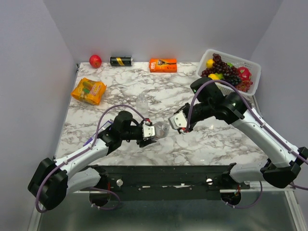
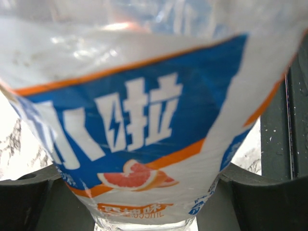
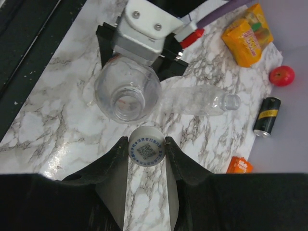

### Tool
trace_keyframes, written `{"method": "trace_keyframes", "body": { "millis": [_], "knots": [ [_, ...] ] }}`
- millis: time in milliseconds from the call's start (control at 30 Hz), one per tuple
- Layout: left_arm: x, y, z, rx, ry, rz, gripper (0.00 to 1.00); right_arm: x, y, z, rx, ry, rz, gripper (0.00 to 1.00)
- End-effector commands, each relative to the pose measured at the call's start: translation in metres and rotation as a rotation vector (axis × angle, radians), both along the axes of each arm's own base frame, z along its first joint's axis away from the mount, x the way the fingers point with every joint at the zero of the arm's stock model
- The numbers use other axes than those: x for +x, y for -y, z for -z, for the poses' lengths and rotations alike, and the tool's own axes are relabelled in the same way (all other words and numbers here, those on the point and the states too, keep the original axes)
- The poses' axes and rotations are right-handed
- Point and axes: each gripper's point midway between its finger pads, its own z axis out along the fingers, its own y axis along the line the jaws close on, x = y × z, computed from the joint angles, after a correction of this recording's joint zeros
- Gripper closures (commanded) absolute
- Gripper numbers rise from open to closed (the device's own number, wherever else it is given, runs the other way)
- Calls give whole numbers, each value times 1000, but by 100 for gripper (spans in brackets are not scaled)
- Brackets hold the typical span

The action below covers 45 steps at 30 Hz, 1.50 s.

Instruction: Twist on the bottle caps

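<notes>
My left gripper (image 1: 150,131) is shut on a clear bottle (image 1: 162,129) with a blue, white and orange label that fills the left wrist view (image 2: 144,110). In the right wrist view its open mouth (image 3: 127,98) faces the camera. My right gripper (image 3: 147,153) is shut on a whitish cap (image 3: 147,151) with a printed code, held just in front of that mouth and apart from it. In the top view the right gripper (image 1: 177,122) sits just right of the bottle. A second clear bottle (image 3: 199,102) lies uncapped on its side on the table (image 1: 143,102). The bluish cap is out of view.
An orange snack bag (image 1: 89,90) lies at the left. A red apple (image 1: 95,60), a black-and-yellow can (image 1: 121,61) and an orange box (image 1: 162,64) stand along the back edge. A white basket (image 1: 251,67) of fruit is at the back right.
</notes>
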Motion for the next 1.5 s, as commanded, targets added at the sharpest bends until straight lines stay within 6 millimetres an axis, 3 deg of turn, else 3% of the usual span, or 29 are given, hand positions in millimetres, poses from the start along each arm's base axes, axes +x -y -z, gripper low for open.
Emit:
{"method": "trace_keyframes", "body": {
  "millis": [0, 467, 833, 1067, 1267, 1467],
  "knots": [
    [-7, 6, -12, -12, 37, 78, 100, -18, 4, 12, -67, -12, -91, 76],
    [7, 14, -25, -27, 68, 60, 100, -31, -15, 17, -57, -15, -160, 75],
    [3, 8, -37, -84, 178, 57, 100, -22, -20, 26, -79, -37, -102, 75],
    [1, 10, -42, -95, 175, 62, 100, -12, -26, 21, -46, -20, -57, 76],
    [3, 13, -39, -78, 136, 56, 100, -26, -26, 17, -51, -26, -114, 75],
    [6, 15, -38, -62, 122, 55, 100, -32, -25, 26, -88, 1, -125, 76]
  ]
}}
